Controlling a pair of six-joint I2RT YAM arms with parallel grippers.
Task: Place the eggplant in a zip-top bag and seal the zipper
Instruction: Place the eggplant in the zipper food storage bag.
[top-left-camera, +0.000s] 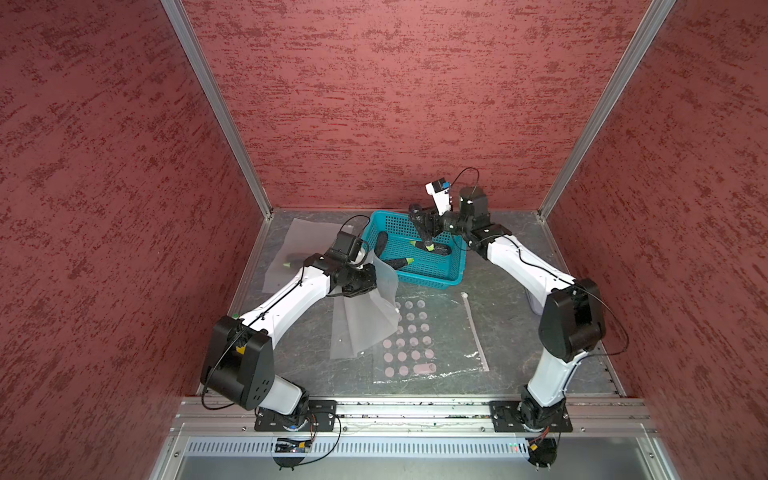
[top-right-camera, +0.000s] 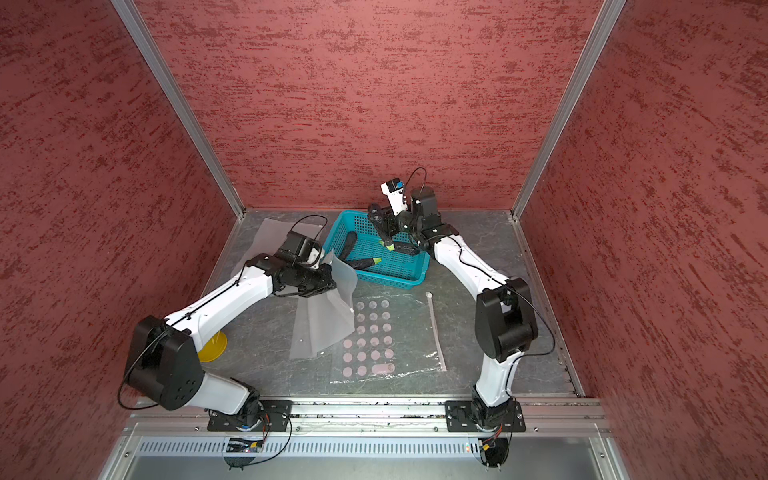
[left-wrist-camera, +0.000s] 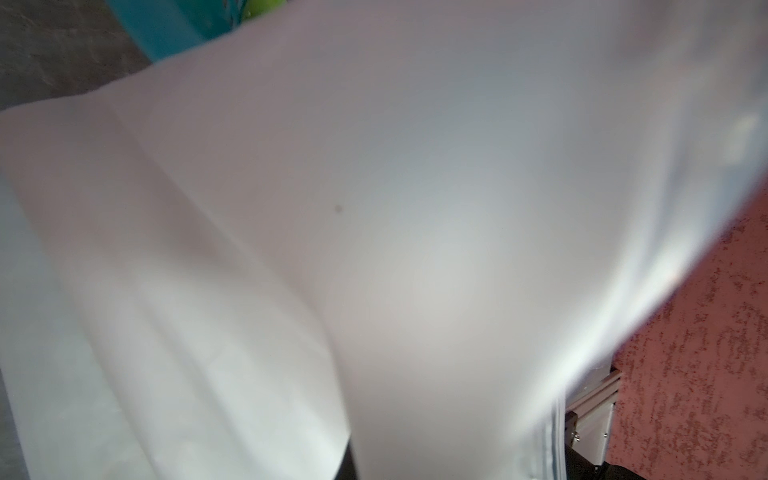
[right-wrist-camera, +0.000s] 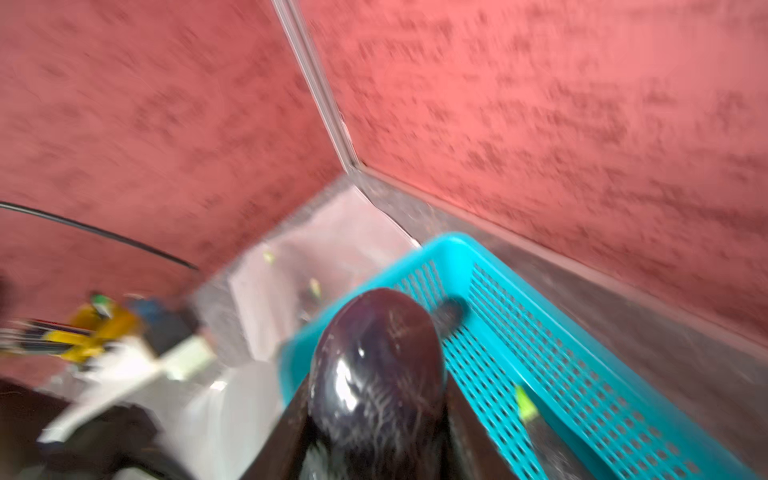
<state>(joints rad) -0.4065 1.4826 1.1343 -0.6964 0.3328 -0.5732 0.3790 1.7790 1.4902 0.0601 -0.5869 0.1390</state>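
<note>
At the far left of the table a flat frosted bag (top-left-camera: 301, 235) lies with a spare eggplant (top-left-camera: 293, 259). Whether the eggplant is inside the bag or on top of it cannot be told, and the left arm cuts both off. A yellow disc (top-right-camera: 214, 347) shows beside that arm's elbow in a top view; in the other top view the arm covers it.

The left gripper (top-left-camera: 371, 277) is clenched on the zip-top bag (top-left-camera: 368, 322). The bag's upper edge is lifted and the rest drapes down to the table. The film hides the fingertips, and the left wrist view shows little but blurred white plastic.

Next comes a clear dotted bag (top-left-camera: 415, 336), lying flat. Behind it the teal basket (top-left-camera: 442, 279) holds three loose eggplants (top-left-camera: 401, 262).

Over the basket the right gripper (top-left-camera: 427, 227) grasps the eggplant (right-wrist-camera: 376, 361), green stem end pointing down. Whether the tip touches a loose eggplant below is unclear. Only the smeared right wrist view shows the glossy purple end between dark fingers (right-wrist-camera: 469, 428).
</note>
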